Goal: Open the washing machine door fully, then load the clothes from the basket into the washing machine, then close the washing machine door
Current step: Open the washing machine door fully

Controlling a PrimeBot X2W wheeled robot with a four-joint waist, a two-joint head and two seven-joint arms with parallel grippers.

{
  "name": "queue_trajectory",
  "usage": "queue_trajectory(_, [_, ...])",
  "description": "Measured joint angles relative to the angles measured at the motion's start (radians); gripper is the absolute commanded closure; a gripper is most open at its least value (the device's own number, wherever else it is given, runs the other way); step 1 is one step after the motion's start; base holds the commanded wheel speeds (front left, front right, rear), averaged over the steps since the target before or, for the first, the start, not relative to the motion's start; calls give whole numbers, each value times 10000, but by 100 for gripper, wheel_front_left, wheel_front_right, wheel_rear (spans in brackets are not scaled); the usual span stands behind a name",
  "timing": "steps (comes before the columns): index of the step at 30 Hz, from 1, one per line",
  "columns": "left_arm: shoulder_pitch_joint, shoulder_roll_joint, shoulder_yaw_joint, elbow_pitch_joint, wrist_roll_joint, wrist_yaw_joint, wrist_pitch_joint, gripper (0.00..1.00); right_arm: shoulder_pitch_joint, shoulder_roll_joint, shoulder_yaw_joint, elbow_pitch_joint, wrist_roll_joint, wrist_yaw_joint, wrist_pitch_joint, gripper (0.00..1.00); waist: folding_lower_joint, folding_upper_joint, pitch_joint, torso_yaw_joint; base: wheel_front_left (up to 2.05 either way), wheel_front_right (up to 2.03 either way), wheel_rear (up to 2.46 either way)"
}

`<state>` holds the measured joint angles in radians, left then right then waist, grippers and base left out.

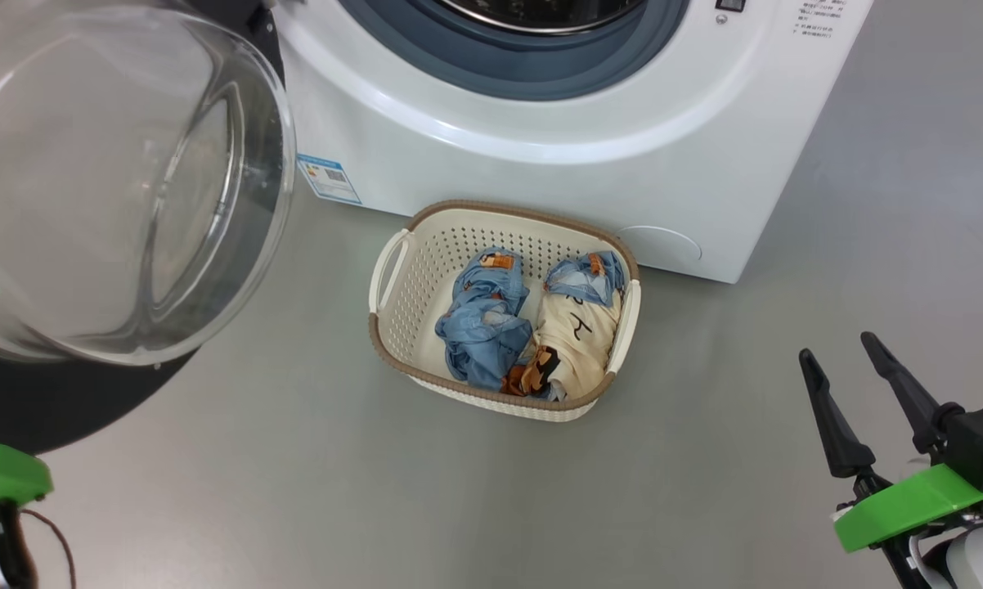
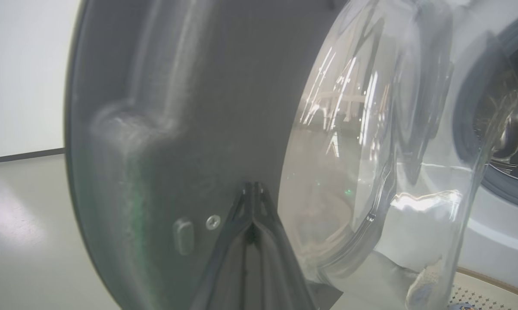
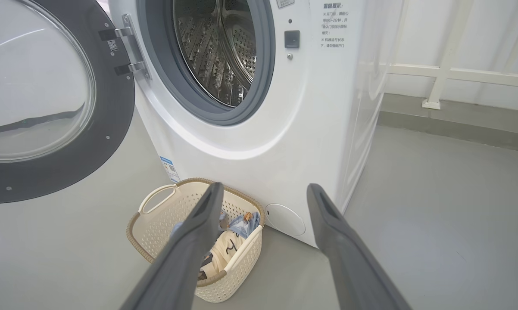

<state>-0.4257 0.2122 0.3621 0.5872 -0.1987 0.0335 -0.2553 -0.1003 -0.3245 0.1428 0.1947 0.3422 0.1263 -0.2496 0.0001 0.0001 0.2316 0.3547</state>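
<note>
The washing machine [image 1: 540,155] stands with its door [image 1: 115,180] swung out to the left, glass bowl facing me. In front of it on the floor is the cream basket [image 1: 393,327], holding the clothes: a light blue bundle [image 1: 483,319] and a cream patched one [image 1: 577,335]. My right gripper [image 1: 837,347] hangs open to the right of the basket, nothing between its fingers. In the right wrist view its fingers [image 3: 198,232] frame the machine's lower front and its round cover. My left gripper [image 2: 252,187] is shut, tips right at the door's dark inner rim [image 2: 177,129].
Grey floor spreads in front of and to the right of the machine. A blue label sticker [image 1: 328,178] and a round cover [image 1: 663,243] sit at its base. A white wall with a rail [image 3: 457,73] runs behind on the right.
</note>
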Motion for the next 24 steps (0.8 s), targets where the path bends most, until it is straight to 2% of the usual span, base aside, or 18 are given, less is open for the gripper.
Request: queue_trajectory(24, [-2023, 888, 1365, 2082, 366, -33, -6, 100, -650, -510, 125, -58, -150, 0, 0, 0, 0, 0, 1141, -119, 0, 0, 0])
